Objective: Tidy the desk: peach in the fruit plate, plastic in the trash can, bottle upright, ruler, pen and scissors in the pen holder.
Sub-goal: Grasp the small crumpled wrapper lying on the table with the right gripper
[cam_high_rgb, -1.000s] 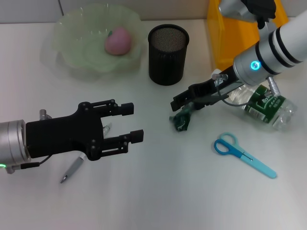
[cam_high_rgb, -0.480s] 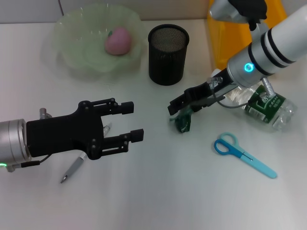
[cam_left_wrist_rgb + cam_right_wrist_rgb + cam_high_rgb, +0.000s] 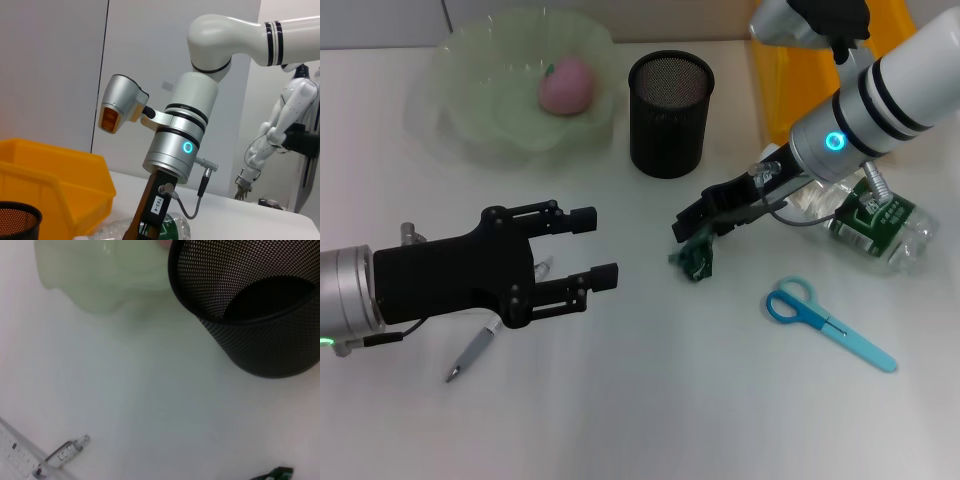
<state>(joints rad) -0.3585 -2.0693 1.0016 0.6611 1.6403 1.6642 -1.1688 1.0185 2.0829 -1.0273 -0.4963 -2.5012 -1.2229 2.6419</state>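
Right gripper (image 3: 692, 238) low over the surface (image 3: 650, 400), jaws closing on crumpled green plastic (image 3: 696, 262) beside the pen holder (image 3: 670, 113). Left gripper (image 3: 592, 249) hovers over the pen (image 3: 472, 353), jaws wide. Peach (image 3: 566, 84) in the fruit plate (image 3: 470, 110). Bottle (image 3: 873, 225) lies flat, green label unreadable; scissors (image 3: 828, 322) nearby. Sticker "103-4" on right wrist

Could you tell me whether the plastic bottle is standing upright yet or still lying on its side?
Lying on its side. The bottle rests lengthwise on the desk, behind the right gripper.

Left hand (image 3: 588, 250) agape; right hand (image 3: 688, 228) closing.
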